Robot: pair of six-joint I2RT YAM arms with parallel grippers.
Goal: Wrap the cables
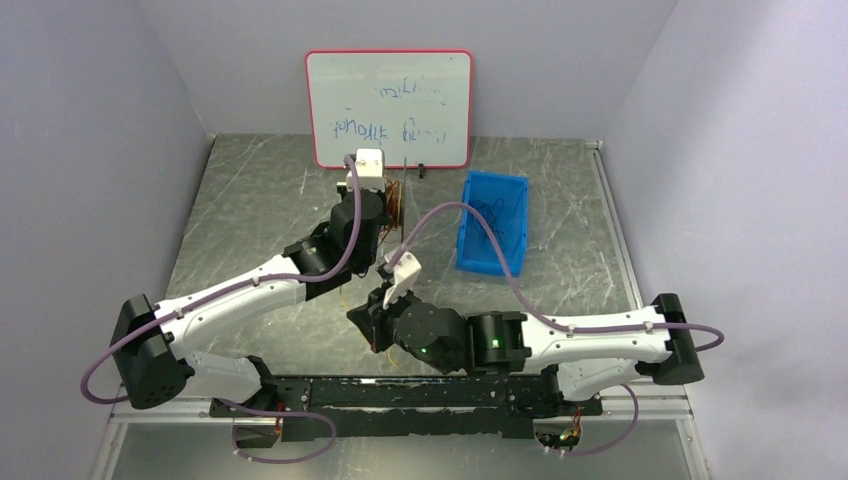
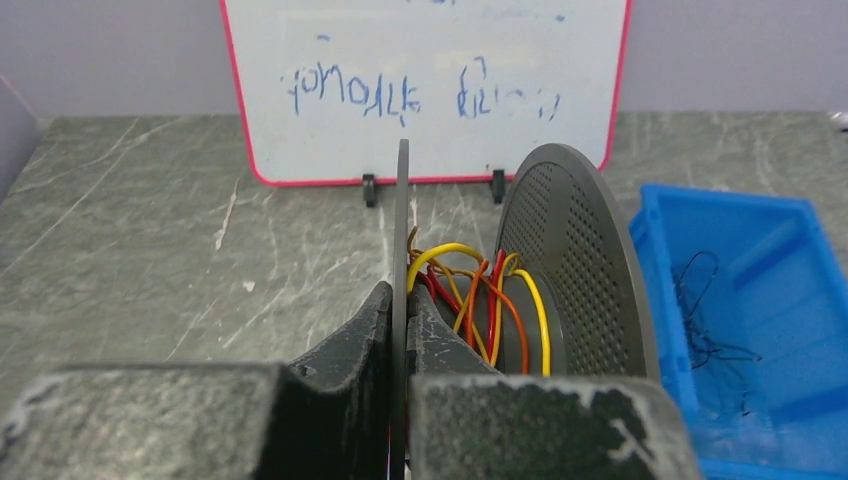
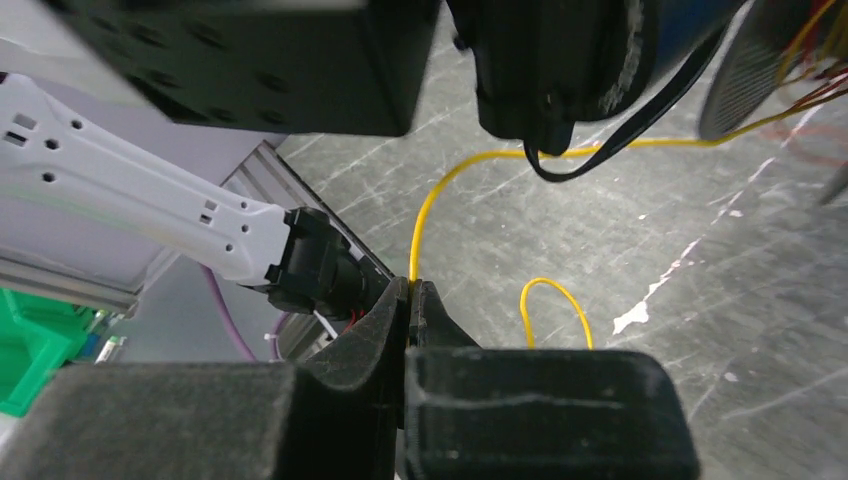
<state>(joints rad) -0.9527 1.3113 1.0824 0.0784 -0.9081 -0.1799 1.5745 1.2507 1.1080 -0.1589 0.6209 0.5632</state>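
A dark spool [image 2: 575, 260] with two round perforated flanges is held up over mid-table by my left gripper; it also shows in the top view [image 1: 396, 205]. Yellow, orange and red cables [image 2: 490, 300] are wound loosely on its core. My left gripper [image 2: 405, 295] is shut on the spool's thin near flange [image 2: 402, 220]. My right gripper [image 3: 411, 285] is shut on a yellow cable [image 3: 430, 205] that runs up and right toward the spool [image 3: 760, 60]. A loose loop of the same yellow cable [image 3: 555, 300] lies on the table by the right fingers. In the top view the right gripper [image 1: 362, 318] is low, near the front.
A blue bin [image 1: 492, 220] with thin dark wires stands right of the spool and also shows in the left wrist view [image 2: 750, 320]. A red-framed whiteboard [image 1: 388, 108] leans on the back wall. The left arm [image 3: 150, 190] crosses close to the right gripper. Grey walls enclose the table.
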